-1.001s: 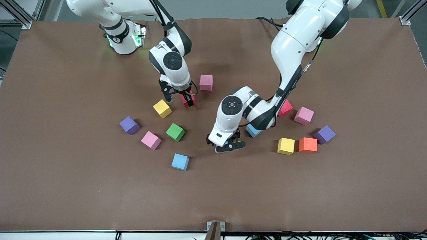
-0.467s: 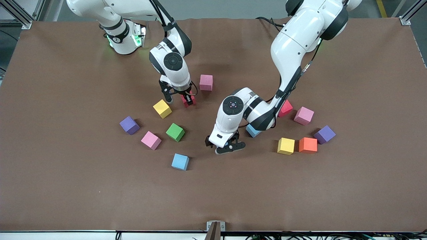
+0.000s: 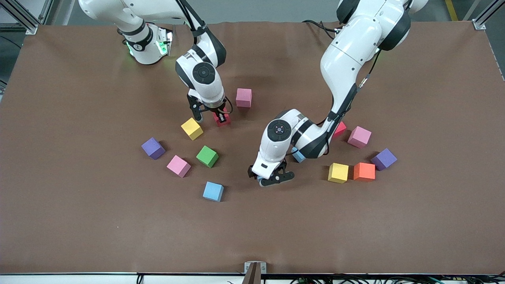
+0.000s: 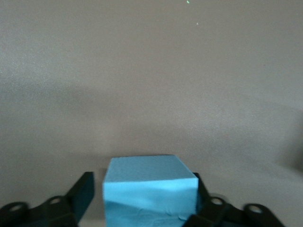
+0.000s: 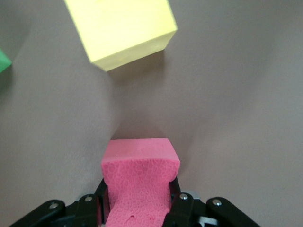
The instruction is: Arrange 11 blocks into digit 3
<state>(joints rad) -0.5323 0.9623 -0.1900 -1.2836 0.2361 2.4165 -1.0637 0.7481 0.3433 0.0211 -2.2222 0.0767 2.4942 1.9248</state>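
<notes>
Since the earlier frame, right tool (image 3: 215, 117) is clenching on red block (image 3: 221, 119); left tool (image 3: 272, 178) is closing around light blue block (image 4: 149, 191), grip unconfirmed.

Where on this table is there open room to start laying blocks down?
Widest bare stretch: the brown table nearer the front camera than the light blue cube. Both table ends are also bare. Crowded: around the green cube and the yellow and orange cubes.
</notes>
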